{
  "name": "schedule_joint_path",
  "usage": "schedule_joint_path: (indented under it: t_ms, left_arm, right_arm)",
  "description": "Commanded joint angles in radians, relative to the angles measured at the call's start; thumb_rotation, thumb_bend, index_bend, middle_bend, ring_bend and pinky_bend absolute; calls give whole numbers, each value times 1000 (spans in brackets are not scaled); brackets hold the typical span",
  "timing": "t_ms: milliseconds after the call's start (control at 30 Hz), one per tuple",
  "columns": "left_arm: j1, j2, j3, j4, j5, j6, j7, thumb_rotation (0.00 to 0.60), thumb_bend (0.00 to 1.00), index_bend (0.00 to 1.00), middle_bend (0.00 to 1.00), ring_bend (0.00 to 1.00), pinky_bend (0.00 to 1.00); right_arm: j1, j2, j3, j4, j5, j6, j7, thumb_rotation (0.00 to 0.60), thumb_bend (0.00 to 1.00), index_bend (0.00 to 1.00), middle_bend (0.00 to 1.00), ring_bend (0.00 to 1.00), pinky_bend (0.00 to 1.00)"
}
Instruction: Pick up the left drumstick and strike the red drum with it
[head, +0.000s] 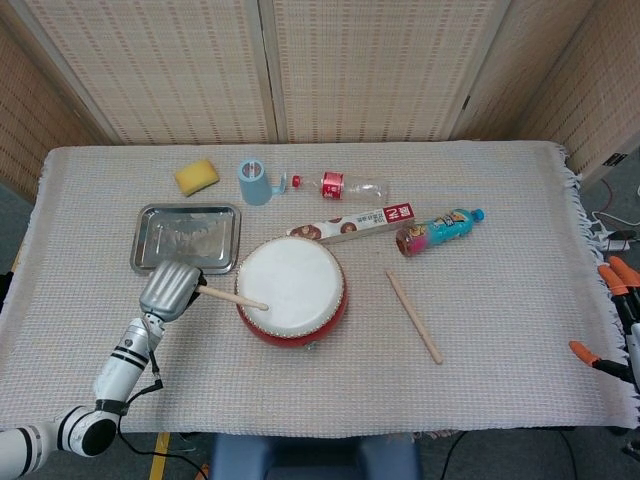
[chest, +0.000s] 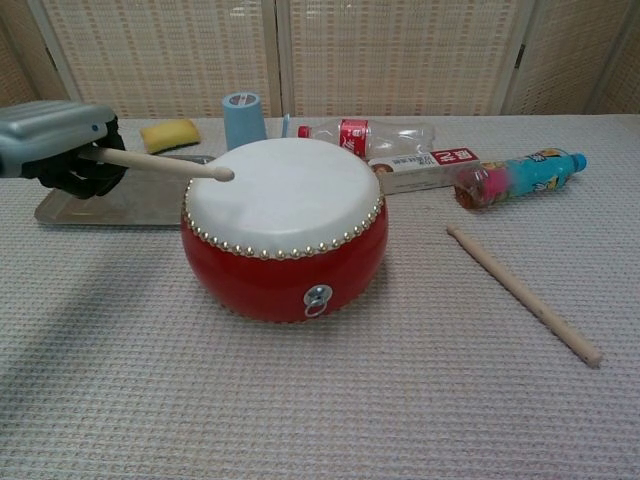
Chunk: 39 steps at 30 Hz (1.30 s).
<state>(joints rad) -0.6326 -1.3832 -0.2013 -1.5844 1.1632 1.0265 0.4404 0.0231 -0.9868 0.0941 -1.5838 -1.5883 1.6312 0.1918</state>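
Note:
The red drum (head: 291, 291) (chest: 284, 228) with a white skin stands mid-table. My left hand (head: 170, 291) (chest: 58, 145) sits just left of it and grips a wooden drumstick (head: 232, 296) (chest: 160, 164). The stick points right, and its rounded tip lies over the left part of the drum skin, at or just above it. A second drumstick (head: 414, 316) (chest: 522, 293) lies on the cloth to the right of the drum. At the right edge of the head view, only the orange-tipped fingers of my right hand (head: 620, 320) show, spread and holding nothing.
A metal tray (head: 187, 238) (chest: 122, 191) lies behind my left hand. Behind the drum are a yellow sponge (head: 197, 176), a blue cup (head: 254, 182), a clear bottle (head: 340, 185), a long box (head: 352, 223) and a colourful bottle (head: 439, 230).

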Motion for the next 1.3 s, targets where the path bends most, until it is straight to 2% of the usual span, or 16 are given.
schedule_joint_path:
  t_ms: [33,167,333,433,567,667,833,933,1033,1100,1167,1300]
  left_arm:
    - [-23,-46,-5,25,-74,-4,58,600,937,1000,1000,1000,1000]
    - [-37,-75,6,50,-112,6,117,600,936,1000,1000,1000,1000]
    - [-46,-85,26,75,-103,41,189,600,937,1000,1000,1000,1000]
    - [-33,-78,-8,31,-139,44,106,600,936,1000,1000,1000,1000]
    - [-22,-29,-70,-69,-213,-13,-56,600,935,1000,1000,1000,1000]
    - [-36,-10,-72,-94,-231,-41,-67,600,935,1000,1000,1000,1000]
    - [-59,-20,-51,-79,-223,-35,-14,600,933,1000,1000,1000,1000]
    - [-99,-90,8,33,-174,40,185,600,934,1000,1000,1000,1000]
    - [-111,-118,26,74,-194,77,292,600,933,1000,1000,1000,1000]
    - [-112,-119,26,73,-206,91,318,600,933,1000,1000,1000,1000]
    - [-103,-114,5,46,-225,91,267,600,933,1000,1000,1000,1000]
    - [-64,-61,-94,-76,-317,20,11,600,930,1000,1000,1000,1000]
  right_arm:
    - [-2,-4,-2,5,0,1,4,600,0,0,0,0,0]
    - [-4,-7,-5,11,1,4,5,600,0,0,0,0,0]
    - [-7,-11,-5,17,2,9,9,600,0,0,0,0,0]
    - [-8,-12,-6,20,3,10,12,600,0,0,0,0,0]
    - [-9,-14,-7,21,5,10,12,600,0,0,0,0,0]
    - [-7,-16,-7,22,7,6,11,600,0,0,0,0,0]
    - [-6,-17,-7,24,9,2,11,600,0,0,0,0,0]
    - [-5,-18,-7,26,12,-2,11,600,0,0,0,0,0]
    - [-5,-19,-7,28,14,-3,11,600,0,0,0,0,0]
    - [-5,-20,-7,30,15,-3,13,600,0,0,0,0,0]
    - [-4,-22,-7,31,15,-4,15,600,0,0,0,0,0]
    - [-3,-24,-8,31,10,-1,18,600,0,0,0,0,0]
